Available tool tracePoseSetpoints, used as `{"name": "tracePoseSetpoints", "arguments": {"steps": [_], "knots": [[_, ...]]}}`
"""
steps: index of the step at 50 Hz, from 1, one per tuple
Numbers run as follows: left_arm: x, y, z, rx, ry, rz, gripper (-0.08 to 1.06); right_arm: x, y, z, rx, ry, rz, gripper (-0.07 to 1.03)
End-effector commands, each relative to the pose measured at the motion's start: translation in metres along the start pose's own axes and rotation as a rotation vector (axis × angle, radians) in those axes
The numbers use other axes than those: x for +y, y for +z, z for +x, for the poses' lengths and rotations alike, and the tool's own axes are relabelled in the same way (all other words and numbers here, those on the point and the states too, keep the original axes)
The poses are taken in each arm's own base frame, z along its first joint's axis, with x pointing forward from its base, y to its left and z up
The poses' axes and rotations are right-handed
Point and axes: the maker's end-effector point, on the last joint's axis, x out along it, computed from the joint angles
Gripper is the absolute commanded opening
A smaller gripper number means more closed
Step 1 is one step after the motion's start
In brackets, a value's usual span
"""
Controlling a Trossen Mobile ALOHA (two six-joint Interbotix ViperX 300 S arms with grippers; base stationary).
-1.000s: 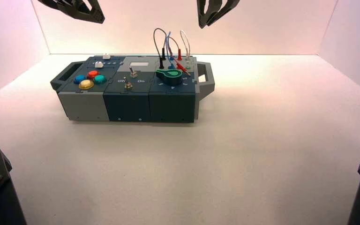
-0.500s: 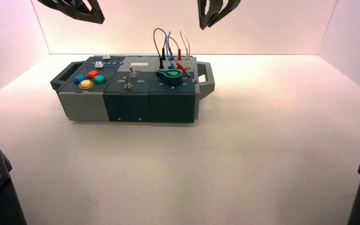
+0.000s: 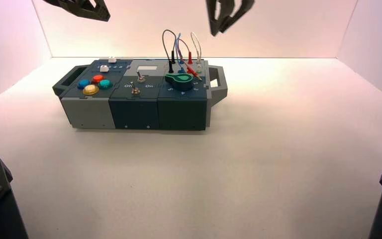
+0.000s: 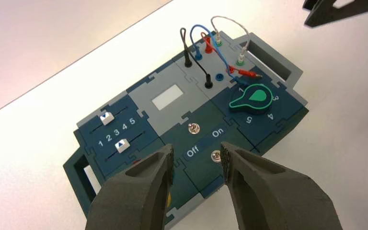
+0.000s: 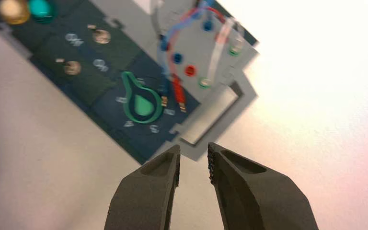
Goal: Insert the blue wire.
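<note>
The blue wire (image 4: 224, 60) arches over the grey wire panel at the box's back right corner. One end sits in a socket. Its other end (image 5: 164, 99) lies loose beside the green knob (image 4: 249, 98), next to an empty blue socket (image 4: 219, 76). My right gripper (image 3: 226, 17) hangs open in the air above and behind the wires, holding nothing. My left gripper (image 3: 82, 7) hovers open high over the box's left end, also holding nothing.
On the same panel are a black wire (image 4: 187, 48), a white wire (image 4: 230, 24) and a red wire with a loose plug (image 4: 247, 73). The box (image 3: 129, 107) also carries two toggle switches, two sliders, coloured buttons and grey end handles (image 3: 219, 87).
My right gripper's fingers have spread wider and it has shifted a little. The left gripper has stayed still. The box and wires have not moved.
</note>
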Motion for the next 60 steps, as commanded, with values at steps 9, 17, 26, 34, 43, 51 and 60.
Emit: {"name": "tracePoseSetpoints", "arguments": {"steps": [9,17,26,34,43,51,60], "knots": [[-0.003,0.006,-0.008,0.018,-0.03,-0.053,0.53,0.044,0.032,-0.008,-0.058,0.049,-0.066,0.33],[-0.001,0.021,-0.019,-0.025,-0.023,-0.137,0.53,0.05,0.05,0.002,-0.059,0.063,-0.016,0.33],[0.018,0.03,-0.037,-0.122,0.049,-0.253,0.53,0.05,0.055,0.015,-0.032,0.062,0.026,0.33],[0.021,0.034,-0.048,-0.159,0.066,-0.262,0.53,0.049,0.056,0.023,-0.009,0.056,0.046,0.34],[0.016,0.03,-0.048,-0.098,0.032,-0.259,0.53,0.045,0.049,0.034,0.077,0.032,0.056,0.34],[0.011,0.026,-0.047,-0.039,0.001,-0.257,0.53,0.045,0.049,0.041,0.1,0.023,0.06,0.37],[0.006,0.018,-0.044,0.024,-0.027,-0.252,0.53,0.046,0.051,0.049,0.109,0.021,0.06,0.37]]}}
